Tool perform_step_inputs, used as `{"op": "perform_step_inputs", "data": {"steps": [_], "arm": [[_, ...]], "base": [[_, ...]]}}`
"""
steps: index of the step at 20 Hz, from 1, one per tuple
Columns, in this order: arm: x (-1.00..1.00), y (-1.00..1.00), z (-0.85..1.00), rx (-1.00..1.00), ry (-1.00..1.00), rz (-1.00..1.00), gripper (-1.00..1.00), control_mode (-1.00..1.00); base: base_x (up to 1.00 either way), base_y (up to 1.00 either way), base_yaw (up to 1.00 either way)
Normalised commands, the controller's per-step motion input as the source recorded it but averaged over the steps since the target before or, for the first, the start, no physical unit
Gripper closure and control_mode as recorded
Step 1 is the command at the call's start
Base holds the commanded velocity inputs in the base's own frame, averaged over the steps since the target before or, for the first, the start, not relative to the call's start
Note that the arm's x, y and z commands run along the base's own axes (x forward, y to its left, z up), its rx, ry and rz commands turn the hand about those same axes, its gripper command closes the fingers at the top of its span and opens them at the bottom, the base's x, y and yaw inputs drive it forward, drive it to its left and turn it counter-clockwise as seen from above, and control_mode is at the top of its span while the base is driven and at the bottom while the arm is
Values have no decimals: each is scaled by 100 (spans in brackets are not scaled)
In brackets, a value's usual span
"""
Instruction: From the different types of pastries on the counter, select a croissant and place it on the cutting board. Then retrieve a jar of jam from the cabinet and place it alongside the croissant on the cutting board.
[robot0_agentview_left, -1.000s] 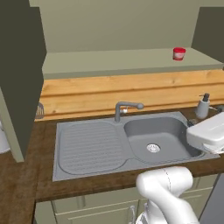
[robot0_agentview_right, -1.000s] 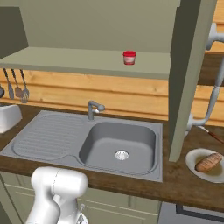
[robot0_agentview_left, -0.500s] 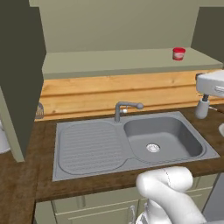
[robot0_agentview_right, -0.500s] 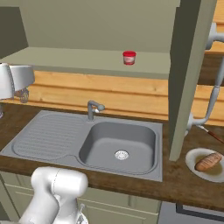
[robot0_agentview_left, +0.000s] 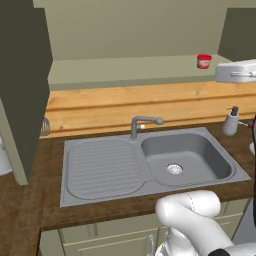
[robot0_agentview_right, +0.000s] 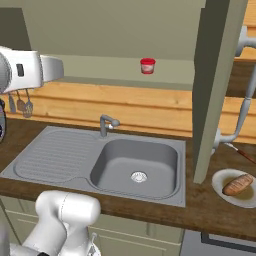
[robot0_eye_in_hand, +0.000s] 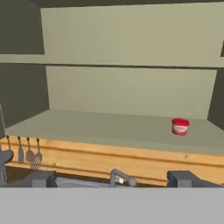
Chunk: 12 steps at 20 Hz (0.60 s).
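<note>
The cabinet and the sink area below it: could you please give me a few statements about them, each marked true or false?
1. The red jar of jam stands on the lower shelf of the open cabinet. True.
2. The gripper is shut on the jar. False: its fingers stand wide open and well short of the jar.
3. A faucet stands behind the grey sink. True.
4. The plate on the counter holds a second jar. False: it holds a brown pastry.
5. A soap dispenser stands right of the sink. True.
</note>
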Motion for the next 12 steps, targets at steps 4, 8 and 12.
{"op": "perform_step_inputs", "data": {"steps": [4, 8, 12], "arm": [[36, -47, -8, 0, -10, -11, -100, -100], [13, -63, -11, 0, -7, -16, -100, -100], [8, -56, -3, 0, 0, -31, -100, -100]], "base": [[0, 0, 0], [0, 0, 0], [0, 0, 0]]}}
